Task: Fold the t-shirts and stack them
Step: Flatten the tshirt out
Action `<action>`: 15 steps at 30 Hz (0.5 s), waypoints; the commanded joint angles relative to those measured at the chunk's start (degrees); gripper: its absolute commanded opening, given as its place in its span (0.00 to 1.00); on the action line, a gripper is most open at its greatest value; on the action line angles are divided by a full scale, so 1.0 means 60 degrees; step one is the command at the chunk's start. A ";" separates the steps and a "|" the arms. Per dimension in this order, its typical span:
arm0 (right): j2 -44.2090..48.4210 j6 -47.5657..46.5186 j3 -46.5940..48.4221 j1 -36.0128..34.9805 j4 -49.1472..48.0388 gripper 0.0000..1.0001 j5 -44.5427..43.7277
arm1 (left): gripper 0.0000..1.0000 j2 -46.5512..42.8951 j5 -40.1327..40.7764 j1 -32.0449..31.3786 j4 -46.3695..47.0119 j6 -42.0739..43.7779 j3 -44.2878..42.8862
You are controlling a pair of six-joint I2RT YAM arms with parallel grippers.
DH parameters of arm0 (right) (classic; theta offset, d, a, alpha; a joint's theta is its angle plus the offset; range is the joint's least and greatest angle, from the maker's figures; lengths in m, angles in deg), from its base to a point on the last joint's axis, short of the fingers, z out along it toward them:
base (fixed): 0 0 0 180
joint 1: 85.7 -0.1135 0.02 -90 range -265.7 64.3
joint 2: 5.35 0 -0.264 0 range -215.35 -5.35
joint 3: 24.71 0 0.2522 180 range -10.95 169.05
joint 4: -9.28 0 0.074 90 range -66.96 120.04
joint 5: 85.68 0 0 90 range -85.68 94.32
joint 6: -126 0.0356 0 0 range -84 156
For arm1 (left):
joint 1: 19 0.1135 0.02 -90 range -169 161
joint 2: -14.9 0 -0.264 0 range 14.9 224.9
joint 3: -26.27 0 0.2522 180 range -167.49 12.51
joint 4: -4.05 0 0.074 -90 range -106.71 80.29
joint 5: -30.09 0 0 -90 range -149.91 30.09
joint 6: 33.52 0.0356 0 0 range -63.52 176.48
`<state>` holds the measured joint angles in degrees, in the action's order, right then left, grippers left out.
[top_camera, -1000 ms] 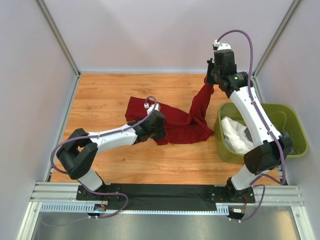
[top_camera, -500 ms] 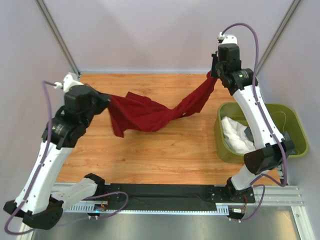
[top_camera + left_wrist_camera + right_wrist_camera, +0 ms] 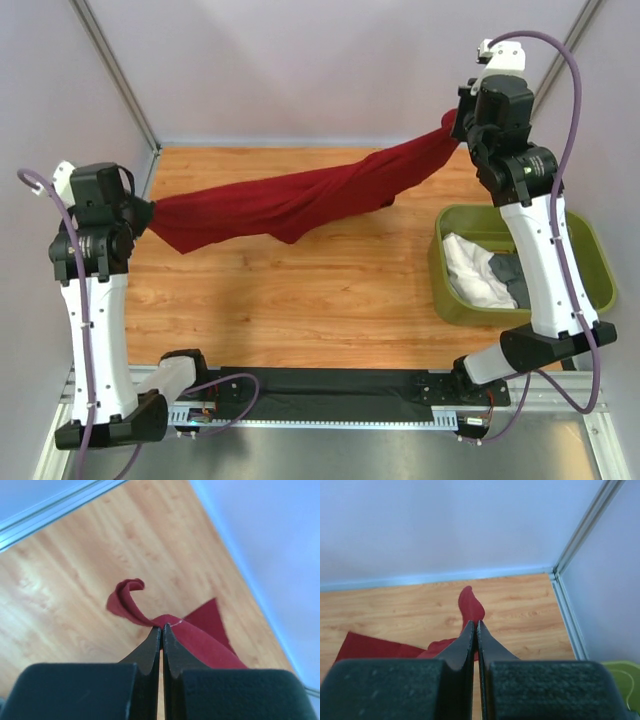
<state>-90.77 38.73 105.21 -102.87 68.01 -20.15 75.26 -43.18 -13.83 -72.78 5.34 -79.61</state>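
Your dark red t-shirt (image 3: 300,195) hangs stretched in the air over the bench (image 3: 300,310). It is drawn into a long, sagging band that runs from the left side up to the far right, and it is bunched rather than spread flat. Your left tool (image 3: 148,213) pinches its left end with the fingers pressed together on the cloth; in the left wrist view a curl of red fabric pokes out past the fingertips. Your right tool (image 3: 458,127) pinches the other end, held higher near the back wall, with a small tongue of red cloth showing beyond its closed fingers. The lowest folds hang near the middle, and you cannot tell from above whether they brush the wood. At the right of the bench, the olive-green tub (image 3: 590,255) holds the white t-shirt (image 3: 468,278) with the dark grey t-shirt (image 3: 512,270) just beside it. Both are crumpled and lie apart from the red one.
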 commanded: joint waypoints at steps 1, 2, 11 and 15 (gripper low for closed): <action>0.0117 -0.0117 -0.0638 0.0020 0.0560 0.00 -0.0083 | 0.00 -0.0230 -0.0561 0.0601 -0.0490 0.0202 0.1213; 0.0102 -0.0044 -0.0842 0.0020 0.0605 0.00 0.0019 | 0.00 -0.0434 -0.0606 0.0676 -0.0374 0.0144 0.2087; -0.1199 0.0103 -0.1783 0.0034 0.0474 0.00 0.0987 | 0.00 0.0059 -0.1090 0.1291 0.1850 0.0129 0.5507; -0.2632 0.0088 -0.0993 0.0020 0.0211 0.00 0.1397 | 0.00 0.1319 -0.0958 0.1482 0.2878 0.0231 0.5466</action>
<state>-102.53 39.18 94.74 -102.87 72.29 -13.61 79.35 -49.72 -6.09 -65.02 5.50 -45.62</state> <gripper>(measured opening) 0.010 0.007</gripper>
